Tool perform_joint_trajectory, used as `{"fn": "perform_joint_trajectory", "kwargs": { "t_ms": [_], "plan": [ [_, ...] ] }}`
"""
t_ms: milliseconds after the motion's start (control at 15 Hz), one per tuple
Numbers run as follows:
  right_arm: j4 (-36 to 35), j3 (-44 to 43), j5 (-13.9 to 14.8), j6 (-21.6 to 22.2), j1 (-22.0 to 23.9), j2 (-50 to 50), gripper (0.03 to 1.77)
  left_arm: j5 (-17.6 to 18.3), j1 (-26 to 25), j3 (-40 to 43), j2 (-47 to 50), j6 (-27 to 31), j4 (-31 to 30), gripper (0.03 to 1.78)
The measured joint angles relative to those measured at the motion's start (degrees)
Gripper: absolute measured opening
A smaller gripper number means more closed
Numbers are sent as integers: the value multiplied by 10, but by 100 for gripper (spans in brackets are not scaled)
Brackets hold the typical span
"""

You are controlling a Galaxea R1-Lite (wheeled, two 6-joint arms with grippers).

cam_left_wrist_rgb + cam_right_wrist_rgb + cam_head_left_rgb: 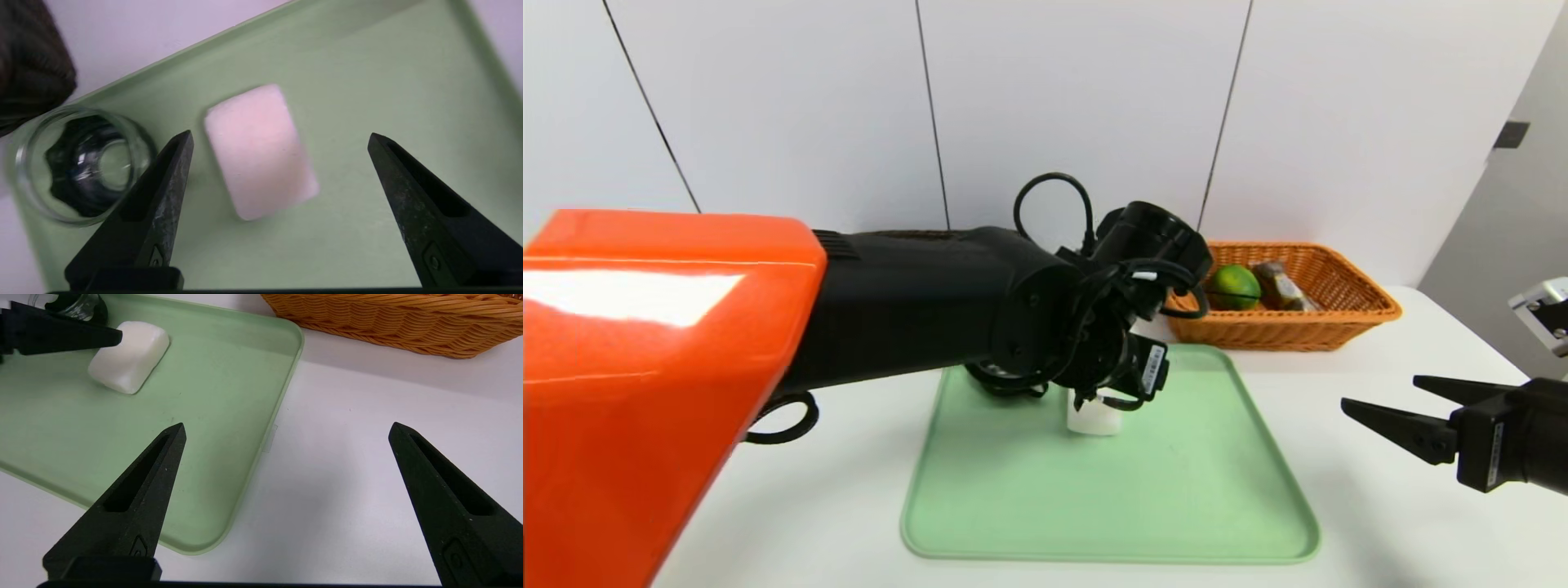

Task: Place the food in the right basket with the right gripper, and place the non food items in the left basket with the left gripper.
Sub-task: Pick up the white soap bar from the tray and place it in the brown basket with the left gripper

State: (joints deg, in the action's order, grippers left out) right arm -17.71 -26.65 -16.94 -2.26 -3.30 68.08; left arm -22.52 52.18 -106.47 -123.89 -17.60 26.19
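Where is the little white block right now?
The white bar lies flat on the green tray, toward its far side, beside the glass cup. The left gripper hovers open just above it, not touching it.

The bar (1092, 422) lies on the tray (1176, 506), toward its twelve o'clock edge, the glass cup (81, 163) just beside it. At two o'clock off the tray, the basket (1347, 327) holds the lime (1233, 287) and the chocolates (1282, 286).
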Motion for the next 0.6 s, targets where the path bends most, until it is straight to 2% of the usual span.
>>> {"fn": "perform_joint_trajectory", "kwargs": {
  "t_ms": [67, 133, 333, 600],
  "plan": [
    [0, 0, 0, 0, 0, 0, 171, -27, -5, -18, -13, -7, 39, 154],
    [0, 0, 0, 0, 0, 0, 171, -35, -9, -28, -23, -17, 65, 156],
    [0, 1, 0, -1, -1, 1, 171, -32, -24, -41, -47, -20, 77, 161],
    [1, 3, 0, 0, -4, 3, 171, -11, -30, -55, -58, -28, 78, 165]
  ]
}}
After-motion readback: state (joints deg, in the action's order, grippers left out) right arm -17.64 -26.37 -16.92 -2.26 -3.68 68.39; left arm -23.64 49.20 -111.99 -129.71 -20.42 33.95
